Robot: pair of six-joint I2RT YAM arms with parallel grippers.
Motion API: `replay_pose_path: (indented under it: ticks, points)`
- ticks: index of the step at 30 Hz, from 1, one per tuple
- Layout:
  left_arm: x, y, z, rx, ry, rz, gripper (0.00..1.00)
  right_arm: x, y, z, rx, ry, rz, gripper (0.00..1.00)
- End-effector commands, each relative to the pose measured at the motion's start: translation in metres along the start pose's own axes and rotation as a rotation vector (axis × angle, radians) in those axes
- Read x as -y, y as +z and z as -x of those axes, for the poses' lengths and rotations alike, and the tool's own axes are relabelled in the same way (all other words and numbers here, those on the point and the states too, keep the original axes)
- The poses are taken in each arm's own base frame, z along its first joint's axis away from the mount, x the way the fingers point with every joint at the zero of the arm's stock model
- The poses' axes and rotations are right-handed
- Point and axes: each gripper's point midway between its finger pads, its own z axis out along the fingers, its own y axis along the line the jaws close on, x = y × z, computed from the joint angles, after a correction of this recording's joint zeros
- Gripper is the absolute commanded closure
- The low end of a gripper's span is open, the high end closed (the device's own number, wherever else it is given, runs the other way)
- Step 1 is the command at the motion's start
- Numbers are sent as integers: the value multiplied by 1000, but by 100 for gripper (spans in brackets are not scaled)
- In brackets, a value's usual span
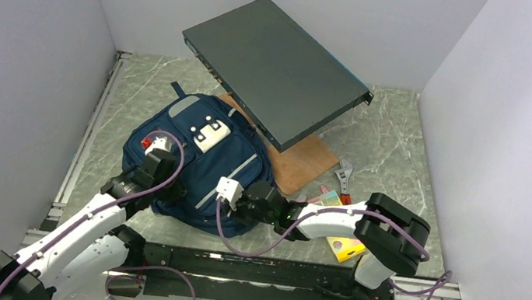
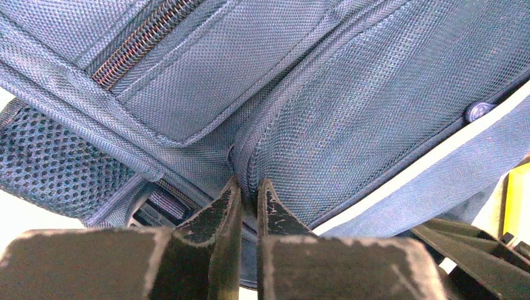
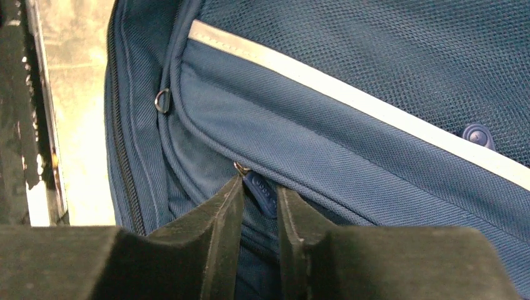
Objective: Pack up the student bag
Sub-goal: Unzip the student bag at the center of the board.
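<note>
L gripper (image 2: 249,187), jaws pinched on a fold of the navy backpack (image 2: 350,94), braced it; R gripper (image 3: 258,182) jaws flanked the blue zip pull (image 3: 262,195), grip unclear, prob. to unzip.

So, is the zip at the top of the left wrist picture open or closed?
Closed: the zip on the student bag has its teeth meshed along the visible stretch.

Plain pale walls (image 1: 26,46), grey marbled tabletop (image 1: 394,137), soft even light
</note>
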Motion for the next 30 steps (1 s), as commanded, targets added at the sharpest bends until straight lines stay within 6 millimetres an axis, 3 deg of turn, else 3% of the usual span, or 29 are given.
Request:
replay_pose_path:
  ticks: [1,3,8,10,17,24,27,30]
  points:
    - [23,1,4,9,-8,-112,93,0,8,31,43,88,-62,79]
    - [23,0,6,21,-15,-109,100,-6,4,35,34,141,-71,86]
    - [20,-5,13,63,-46,-96,100,-13,-8,36,-43,357,-105,99]
    - [18,-8,15,88,-78,-100,100,-18,-13,34,-90,442,-106,100]
    - [24,-16,23,151,-190,-160,100,-72,-27,58,-102,664,75,100]
    - [43,-22,20,125,-237,-274,100,-128,11,117,13,705,255,100]
    - [42,-25,18,129,-235,-281,100,-133,29,138,87,682,260,100]
    - [31,-29,16,143,-225,-253,100,-123,38,149,119,681,203,100]
